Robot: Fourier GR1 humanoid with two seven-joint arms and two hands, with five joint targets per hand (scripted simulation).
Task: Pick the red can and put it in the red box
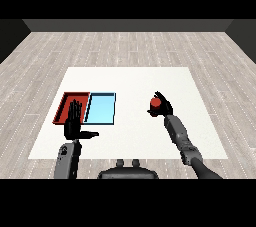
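Observation:
The red can [155,103] stands right of the table's middle, and my right hand [163,107] is curled round it from the right and behind. The red tray [65,102] lies at the table's left, with the light blue tray [101,108] touching its right side. My left hand [75,123] is raised in front of the red tray with fingers straight and thumb out to the right, covering part of the tray's near right corner. It holds nothing.
The white table [130,81] sits on a grey wood-plank floor. Between the light blue tray and the can lies a strip of bare table top. My right forearm [181,138] runs from the lower right toward the can.

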